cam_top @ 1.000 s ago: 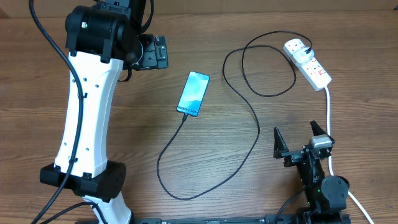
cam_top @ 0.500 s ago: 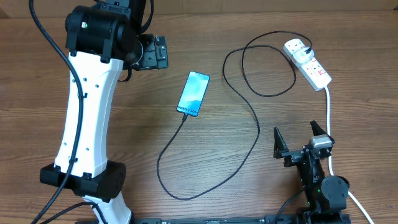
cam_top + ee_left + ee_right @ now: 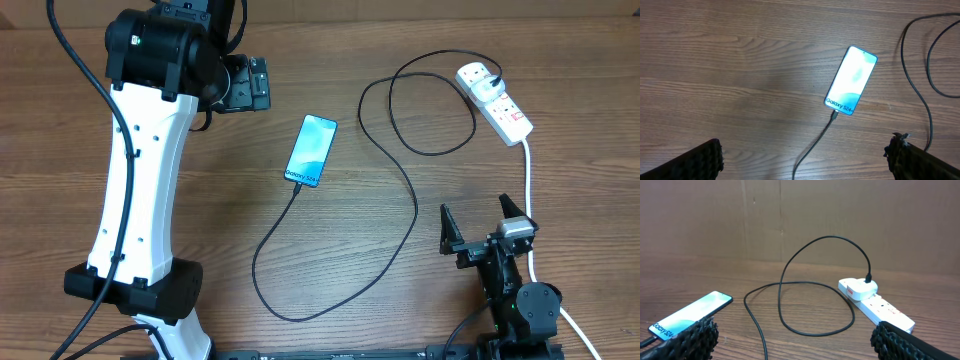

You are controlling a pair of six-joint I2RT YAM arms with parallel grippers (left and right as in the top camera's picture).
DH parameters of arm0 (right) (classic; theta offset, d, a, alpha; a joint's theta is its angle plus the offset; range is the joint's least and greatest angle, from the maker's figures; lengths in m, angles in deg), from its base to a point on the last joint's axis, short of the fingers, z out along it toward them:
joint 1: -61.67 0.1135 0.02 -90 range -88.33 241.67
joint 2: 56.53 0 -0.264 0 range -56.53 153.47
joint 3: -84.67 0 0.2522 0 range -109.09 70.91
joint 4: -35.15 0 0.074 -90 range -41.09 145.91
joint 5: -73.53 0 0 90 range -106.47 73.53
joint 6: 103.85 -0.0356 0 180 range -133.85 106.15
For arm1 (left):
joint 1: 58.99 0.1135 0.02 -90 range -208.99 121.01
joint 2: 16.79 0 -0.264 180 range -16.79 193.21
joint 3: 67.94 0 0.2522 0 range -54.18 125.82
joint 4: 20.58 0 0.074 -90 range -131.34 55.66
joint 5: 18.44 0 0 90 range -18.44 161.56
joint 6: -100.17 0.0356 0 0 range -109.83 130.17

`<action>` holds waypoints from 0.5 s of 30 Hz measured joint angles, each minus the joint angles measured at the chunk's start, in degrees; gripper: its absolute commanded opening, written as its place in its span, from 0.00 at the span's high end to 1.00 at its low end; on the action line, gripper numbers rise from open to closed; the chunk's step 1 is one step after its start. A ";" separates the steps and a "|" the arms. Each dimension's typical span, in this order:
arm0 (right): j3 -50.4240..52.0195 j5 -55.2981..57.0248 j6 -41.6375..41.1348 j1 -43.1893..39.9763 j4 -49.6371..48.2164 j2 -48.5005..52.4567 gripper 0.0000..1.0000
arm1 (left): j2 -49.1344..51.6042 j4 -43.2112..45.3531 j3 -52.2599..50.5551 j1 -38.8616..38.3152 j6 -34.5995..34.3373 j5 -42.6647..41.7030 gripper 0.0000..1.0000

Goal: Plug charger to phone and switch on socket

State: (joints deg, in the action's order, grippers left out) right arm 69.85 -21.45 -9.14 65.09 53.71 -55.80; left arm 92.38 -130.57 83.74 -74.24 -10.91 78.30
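1. Hovering above the table (image 3: pixel 560 180), my left gripper (image 3: pixel 805 150) hung with its jaws wide apart and nothing between them.
2. The phone (image 3: pixel 850 81) lay flat on the wood to the right of it. Its screen was lit, it sat at a slant, and its "Galaxy S24" end was nearest me.
3. The charger (image 3: pixel 415 205) met that end of the phone with its small tip. Its black cable looped toward me, then swept away in a wide curl to the socket (image 3: pixel 505 110).
4. Its white plug (image 3: pixel 478 76) sat in the socket's far outlet.
5. I could not tell how the socket's red switches (image 3: pixel 854 291) stood.
6. My right gripper (image 3: pixel 795 335) sat low by the table's near edge. Its jaws were also spread wide and held nothing, and the socket's thick white cord (image 3: pixel 528 190) ran just beside it.
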 measured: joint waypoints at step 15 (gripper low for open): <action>0.00 0.09 0.02 0.00 0.00 0.00 0.00 | -1.07 0.13 -1.70 0.00 -0.63 -0.72 0.00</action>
State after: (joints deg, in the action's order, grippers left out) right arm 69.85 -21.36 -9.12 65.09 53.71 -55.80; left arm 91.31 -130.44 82.04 -74.24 -11.55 77.58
